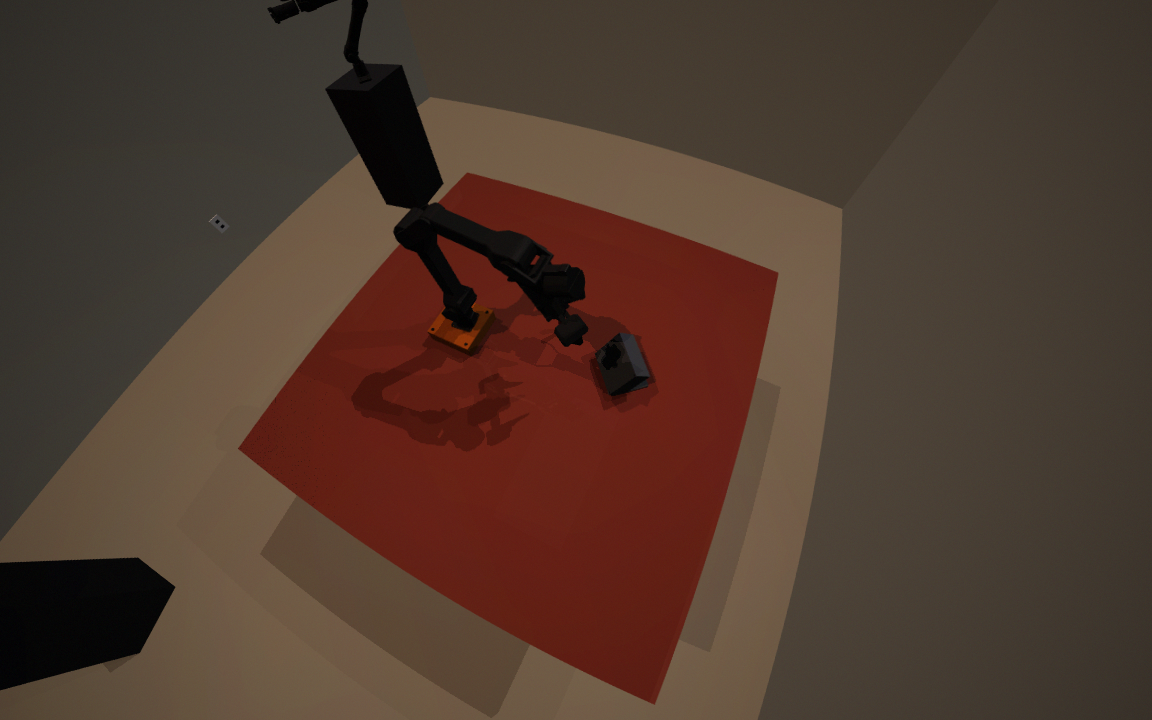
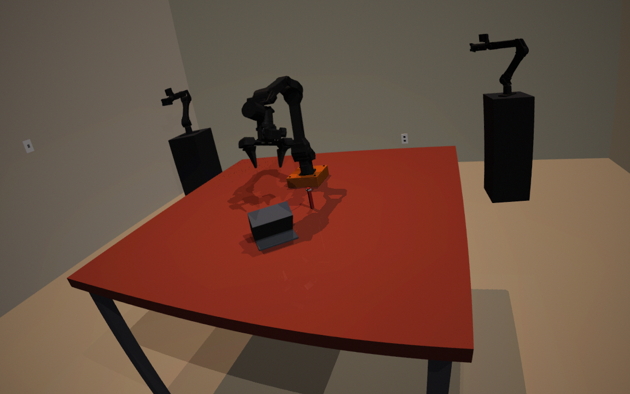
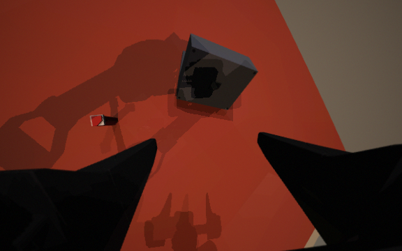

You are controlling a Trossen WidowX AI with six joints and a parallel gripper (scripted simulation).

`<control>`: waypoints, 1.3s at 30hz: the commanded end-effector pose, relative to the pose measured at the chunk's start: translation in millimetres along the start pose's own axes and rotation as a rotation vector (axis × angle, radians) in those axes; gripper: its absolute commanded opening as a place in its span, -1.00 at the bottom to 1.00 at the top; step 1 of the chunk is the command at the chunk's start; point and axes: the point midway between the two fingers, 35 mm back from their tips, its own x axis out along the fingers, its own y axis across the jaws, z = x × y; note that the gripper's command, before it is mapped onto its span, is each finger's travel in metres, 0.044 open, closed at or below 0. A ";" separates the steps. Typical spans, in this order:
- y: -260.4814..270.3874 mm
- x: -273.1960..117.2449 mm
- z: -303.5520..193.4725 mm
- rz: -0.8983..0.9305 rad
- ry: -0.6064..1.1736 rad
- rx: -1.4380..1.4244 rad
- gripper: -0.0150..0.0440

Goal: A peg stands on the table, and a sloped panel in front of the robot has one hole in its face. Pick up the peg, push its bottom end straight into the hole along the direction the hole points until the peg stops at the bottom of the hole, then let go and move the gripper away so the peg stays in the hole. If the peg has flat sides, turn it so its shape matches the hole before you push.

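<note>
The peg (image 2: 310, 198) (image 3: 98, 120) stands upright on the table between the panel block and the arm's base. It is slim, and its top looks flat-sided in the wrist view; the arm hides it in the top view. The sloped panel (image 1: 622, 374) (image 2: 270, 214) (image 3: 237, 88) is a grey block. Dark shadow covers much of its face, and the hole is hard to make out there. My gripper (image 2: 268, 167) (image 3: 208, 140) is open and empty, pointing down well above the table. In the wrist view the peg lies left of and beyond the left fingertip.
The red table (image 1: 517, 501) (image 2: 380, 274) carries the arm's orange base (image 1: 448, 334) (image 2: 303, 181) behind the peg. Arm shadows fall across the table and the panel. Black pedestals with other arms stand beyond the table, one at the left (image 2: 197, 159) and one at the right (image 2: 508, 146) in the exterior view.
</note>
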 end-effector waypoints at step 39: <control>136.3 68.3 18.1 0.310 0.296 -0.019 1.00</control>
